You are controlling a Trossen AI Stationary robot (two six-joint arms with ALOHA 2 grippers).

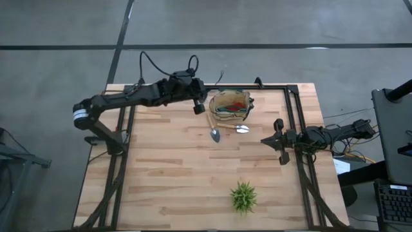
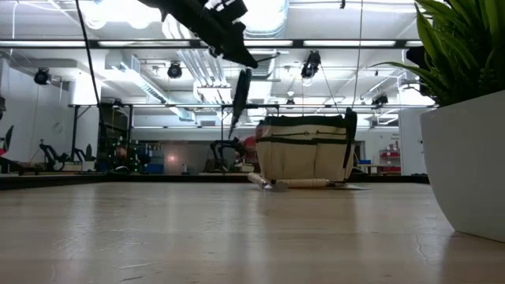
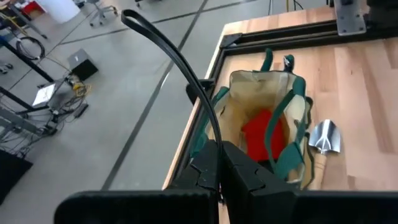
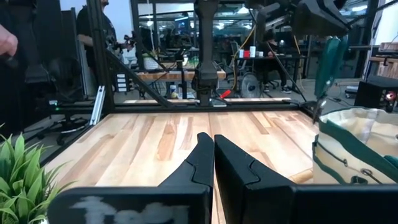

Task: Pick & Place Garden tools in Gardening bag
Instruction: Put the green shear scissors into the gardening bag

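left pincer grips dark-handled shears closed, hanging just beside the gardening bag.

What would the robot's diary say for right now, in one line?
left end effector: shut on shears, beside bag | right end effector: shut, waiting | trowel: on table

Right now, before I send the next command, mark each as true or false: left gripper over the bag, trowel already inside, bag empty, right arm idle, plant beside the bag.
1. The left gripper is up beside the gardening bag, shut on a dark tool. True.
2. The trowel is in the bag. False: it lies on the table against it.
3. The bag is empty. False: a red item is inside.
4. The right gripper is shut, holding nothing. True.
5. The plant touches the bag. False: it stands well apart.
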